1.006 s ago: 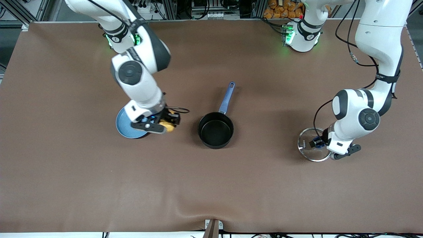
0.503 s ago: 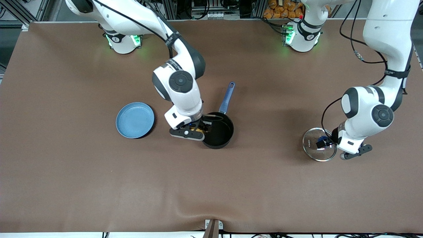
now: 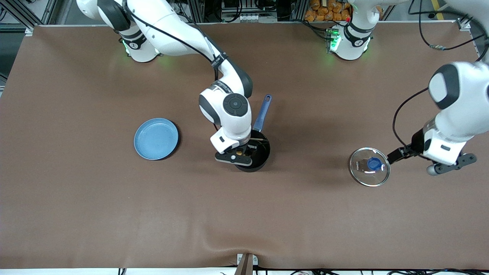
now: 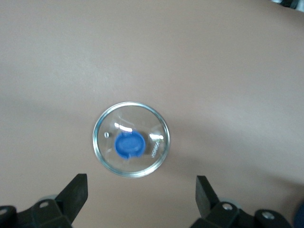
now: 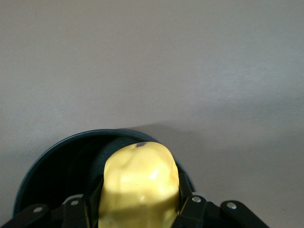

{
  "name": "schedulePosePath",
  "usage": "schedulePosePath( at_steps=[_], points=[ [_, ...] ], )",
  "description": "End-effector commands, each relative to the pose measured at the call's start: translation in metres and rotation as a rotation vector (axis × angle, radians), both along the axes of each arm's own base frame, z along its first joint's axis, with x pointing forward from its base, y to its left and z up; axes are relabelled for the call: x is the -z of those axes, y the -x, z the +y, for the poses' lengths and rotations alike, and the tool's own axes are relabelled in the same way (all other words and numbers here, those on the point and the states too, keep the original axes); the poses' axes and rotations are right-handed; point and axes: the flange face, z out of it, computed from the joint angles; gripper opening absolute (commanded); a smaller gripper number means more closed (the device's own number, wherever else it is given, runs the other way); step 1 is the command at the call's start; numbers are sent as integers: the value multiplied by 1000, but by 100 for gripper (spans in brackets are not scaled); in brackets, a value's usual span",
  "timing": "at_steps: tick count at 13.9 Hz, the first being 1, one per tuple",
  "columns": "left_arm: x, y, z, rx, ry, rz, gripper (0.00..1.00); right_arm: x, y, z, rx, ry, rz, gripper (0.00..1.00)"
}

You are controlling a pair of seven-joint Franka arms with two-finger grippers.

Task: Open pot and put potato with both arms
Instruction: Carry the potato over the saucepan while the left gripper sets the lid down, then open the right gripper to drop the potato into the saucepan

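Observation:
The black pot [image 3: 256, 154] stands open mid-table, its blue handle [image 3: 262, 112] pointing toward the robots' bases. My right gripper [image 3: 238, 153] hangs over the pot's mouth, shut on the yellow potato [image 5: 138, 183], which shows above the pot's dark rim [image 5: 57, 154]; a sliver of potato [image 3: 239, 152] shows under the hand. The glass lid [image 3: 369, 167] with its blue knob [image 4: 129, 145] lies flat on the table toward the left arm's end. My left gripper [image 4: 140, 184] is open above the table beside the lid, nothing between its fingers [image 4: 78, 186].
A flat light-blue plate [image 3: 156, 138] with nothing on it lies toward the right arm's end, level with the pot. Brown mat covers the whole table. Cables trail from both arms.
My right arm carried the potato from beside the plate to over the pot. My left gripper opened, let go of the lid's knob and drew back from the lid.

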Motion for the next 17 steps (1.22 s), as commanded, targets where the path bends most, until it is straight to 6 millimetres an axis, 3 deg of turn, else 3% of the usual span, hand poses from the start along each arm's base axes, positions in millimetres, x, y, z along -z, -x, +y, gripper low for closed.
schedulePosePath(
  at_steps=[1,4,6,8,9,10,11,14,16,17],
  points=[
    [-52,5,-9,21,-14,47,100,4,-2,11,10,16,-37,0],
    [-101,16,-23,47,-14,70,100,16,6,16,16,36,-34,0],
    [-133,35,-27,55,-17,65,100,31,11,17,13,51,-19,0],
    [-151,53,-34,69,-22,77,100,41,12,18,25,45,-24,0],
    [-160,61,-38,76,-25,79,100,42,11,19,38,33,-34,27],
    [-167,68,-39,77,-27,83,100,45,12,18,42,34,-32,79],
    [-173,74,-42,84,-28,83,100,45,12,18,42,34,-32,100],
    [-177,76,-44,89,-23,76,100,33,11,19,55,24,-37,100],
    [-177,76,-47,91,0,80,100,3,4,10,59,22,-34,100],
    [-177,76,-48,94,1,80,100,-24,-3,-4,61,39,-17,100]
  ],
)
